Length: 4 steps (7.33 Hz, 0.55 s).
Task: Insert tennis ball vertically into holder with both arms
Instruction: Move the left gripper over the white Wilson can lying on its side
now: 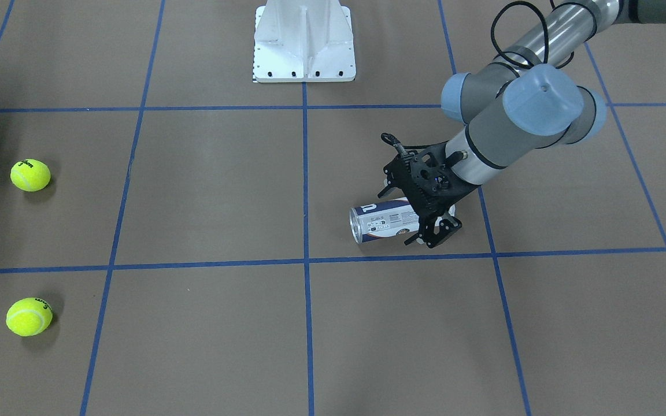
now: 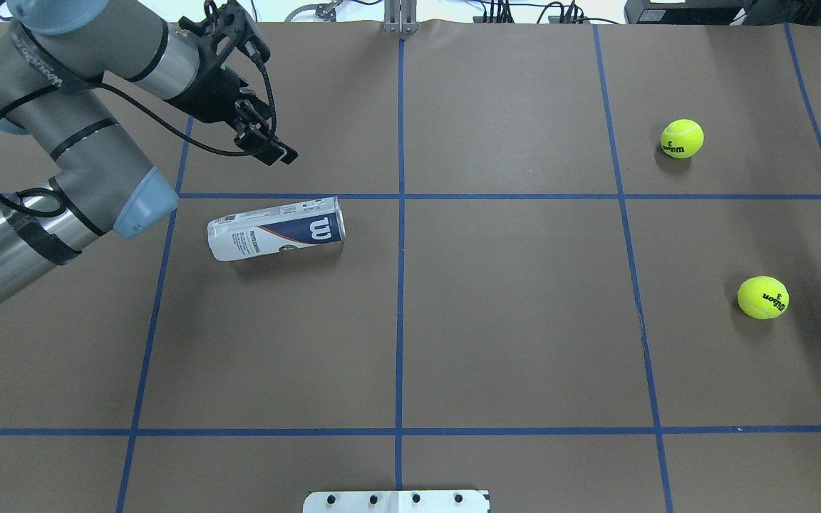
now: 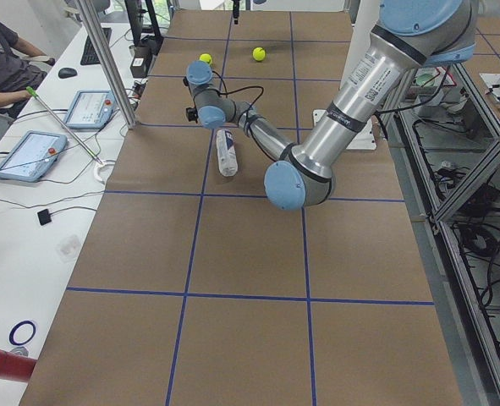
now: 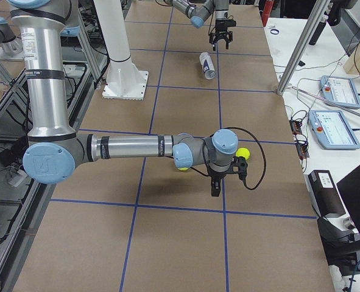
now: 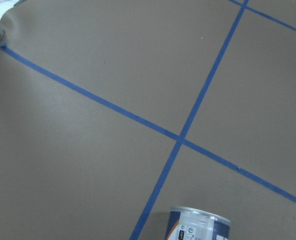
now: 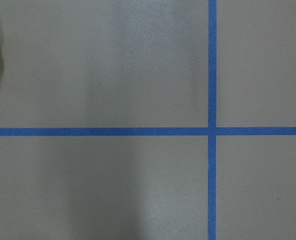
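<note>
Holder (image 2: 276, 229): lying sideways on the tabletop (image 2: 510, 320), at 9 o'clock from centre; long axis running 9-to-3 overhead, silver-rimmed end pointing to 3; white-and-navy label showing.
Left fingers (image 2: 282, 152): hanging spread, gripping nothing.
Right fingers (image 4: 215, 187): spread, gripping nothing.

Left claw (image 2: 266, 142) spread wide, pointing down, right arm (image 4: 131, 147) stretched low, horizontal

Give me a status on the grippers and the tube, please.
Left gripper open, empty, above the holder. Holder on its side, no ball inside. Right gripper by a tennis ball, open, empty. Nothing blocking it.
</note>
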Each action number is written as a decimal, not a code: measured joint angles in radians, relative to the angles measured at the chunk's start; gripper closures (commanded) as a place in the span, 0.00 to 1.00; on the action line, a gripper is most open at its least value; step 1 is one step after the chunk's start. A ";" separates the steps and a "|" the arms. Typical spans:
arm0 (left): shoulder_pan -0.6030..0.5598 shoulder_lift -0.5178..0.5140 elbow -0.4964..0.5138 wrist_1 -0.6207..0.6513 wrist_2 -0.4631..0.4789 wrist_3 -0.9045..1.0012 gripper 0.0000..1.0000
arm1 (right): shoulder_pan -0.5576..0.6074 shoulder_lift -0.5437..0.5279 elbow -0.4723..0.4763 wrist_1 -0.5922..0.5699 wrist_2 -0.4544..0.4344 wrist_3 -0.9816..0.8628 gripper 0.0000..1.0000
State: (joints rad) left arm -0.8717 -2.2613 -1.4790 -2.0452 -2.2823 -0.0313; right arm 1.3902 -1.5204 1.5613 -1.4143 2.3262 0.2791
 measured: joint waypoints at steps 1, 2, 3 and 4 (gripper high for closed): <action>0.017 -0.041 -0.001 0.090 0.019 0.045 0.01 | 0.000 -0.001 0.003 0.000 0.003 0.000 0.00; 0.042 -0.074 -0.003 0.173 0.070 0.088 0.01 | 0.001 -0.001 0.004 0.000 0.007 0.000 0.00; 0.076 -0.094 -0.006 0.234 0.151 0.135 0.01 | 0.001 -0.002 0.004 0.000 0.010 0.000 0.00; 0.110 -0.103 -0.007 0.265 0.218 0.163 0.01 | 0.001 -0.003 0.004 0.000 0.011 0.000 0.00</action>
State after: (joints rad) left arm -0.7620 -2.3643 -1.4863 -1.7806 -2.0643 0.1318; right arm 1.3912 -1.5231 1.5655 -1.4143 2.3371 0.2792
